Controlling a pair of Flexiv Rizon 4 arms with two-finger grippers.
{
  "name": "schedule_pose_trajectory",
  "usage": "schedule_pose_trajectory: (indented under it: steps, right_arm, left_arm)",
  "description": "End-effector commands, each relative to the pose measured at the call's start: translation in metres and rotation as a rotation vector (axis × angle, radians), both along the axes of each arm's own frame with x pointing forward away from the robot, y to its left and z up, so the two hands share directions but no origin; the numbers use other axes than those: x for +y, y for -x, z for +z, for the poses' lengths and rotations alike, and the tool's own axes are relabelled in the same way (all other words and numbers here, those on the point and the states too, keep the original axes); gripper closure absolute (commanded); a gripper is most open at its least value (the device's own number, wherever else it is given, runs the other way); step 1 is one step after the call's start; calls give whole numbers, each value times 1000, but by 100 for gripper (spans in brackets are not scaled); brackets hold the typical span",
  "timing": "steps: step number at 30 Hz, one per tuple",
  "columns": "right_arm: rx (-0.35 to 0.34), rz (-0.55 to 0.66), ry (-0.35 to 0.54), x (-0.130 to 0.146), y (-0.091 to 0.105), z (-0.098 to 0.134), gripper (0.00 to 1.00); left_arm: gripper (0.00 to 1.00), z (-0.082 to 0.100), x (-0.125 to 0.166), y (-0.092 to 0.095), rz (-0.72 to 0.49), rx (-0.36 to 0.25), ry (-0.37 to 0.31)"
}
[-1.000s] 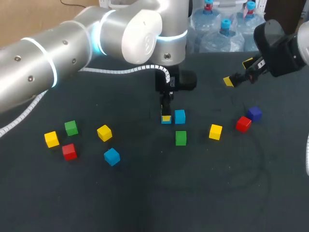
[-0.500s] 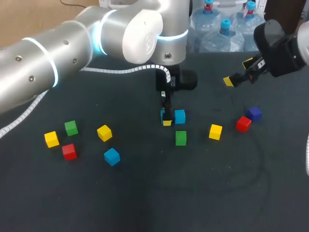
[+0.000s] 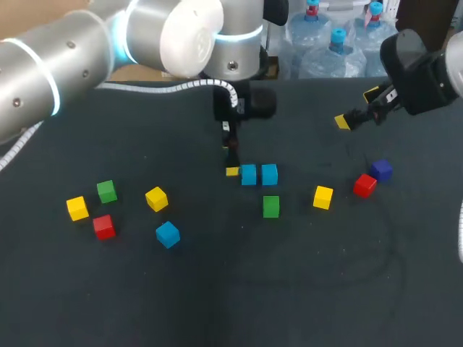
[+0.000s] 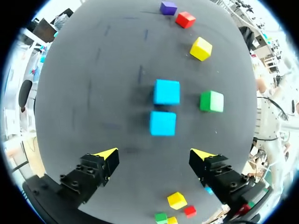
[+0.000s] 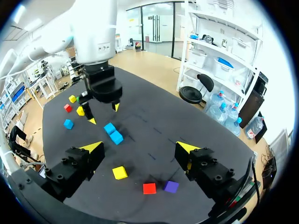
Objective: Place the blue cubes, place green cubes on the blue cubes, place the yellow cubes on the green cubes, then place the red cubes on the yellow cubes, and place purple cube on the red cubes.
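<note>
Left arm had lifted off and backed toward 10 o'clock. Left end effector [image 4: 154, 156] no longer straddled the left blue cube [image 3: 249, 174], which sat free on the worktop [image 3: 217, 289]. Right arm had not moved.

Left end effector was spread wide and empty, hanging just at 9 o'clock of that cube in the head view. Right end effector [image 5: 139, 148] was also spread and empty, raised over the worktop's 2 o'clock side.

Left blue cube lay just beside the right blue cube [image 3: 269, 174] near worktop centre; touching or not, couldn't tell. Blue base looked placed, so green on blue was probably next.

Handling, judged: the cubes were small, rigid, light and flat-sided, likely smooth. Best hold was a centred pinch from above on two opposite flat faces, with light force. Risk was nudging the neighbouring cube while stacking.

Counts:
- Blue 3: the pair, plus the third blue cube [image 3: 167, 233] at 7 o'clock.
- Green 2: near green cube [image 3: 270, 206] at 5 o'clock of the pair, far green cube [image 3: 106, 191] at 9 o'clock.
- Yellow 3: right yellow cube [image 3: 323, 196], mid yellow cube [image 3: 156, 199], far yellow cube [image 3: 77, 208].
- Red 2: right red cube [image 3: 364, 185], left red cube [image 3: 103, 226].
- Purple 1: purple cube [image 3: 381, 170], at 3 o'clock.
</note>
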State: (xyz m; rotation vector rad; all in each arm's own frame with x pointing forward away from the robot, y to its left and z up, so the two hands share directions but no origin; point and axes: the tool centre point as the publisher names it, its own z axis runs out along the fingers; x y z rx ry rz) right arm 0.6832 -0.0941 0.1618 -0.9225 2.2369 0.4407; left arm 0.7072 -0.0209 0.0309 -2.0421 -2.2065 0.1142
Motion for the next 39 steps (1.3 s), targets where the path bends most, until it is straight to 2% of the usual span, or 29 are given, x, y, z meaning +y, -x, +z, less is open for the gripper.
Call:
schedule_pose_trajectory:
  steps: [1,7,9,16,20,30,39]
  right_arm:
    - [-2,-5,4,0,2,1,0]
    - [-2,-5,4,0,2,1,0]
    - [-2,-5,4,0,2,1,0]
    - [-2,-5,4,0,2,1,0]
    - [-2,-5,4,0,2,1,0]
    - [-2,-5,4,0,2,1,0]
    - [-2,-5,4,0,2,1,0]
  left_arm:
    - [0,4,13,19,-21,-16,-2]
    - [0,6,31,40,-81,12,-26]
    - [0,8,41,43,-96,1,-25]
    - [0,18,70,58,-214,-10,32]
    - [0,26,84,67,-230,-30,64]
    - [0,32,99,97,-253,-79,96]
    - [0,27,112,135,-374,-88,75]
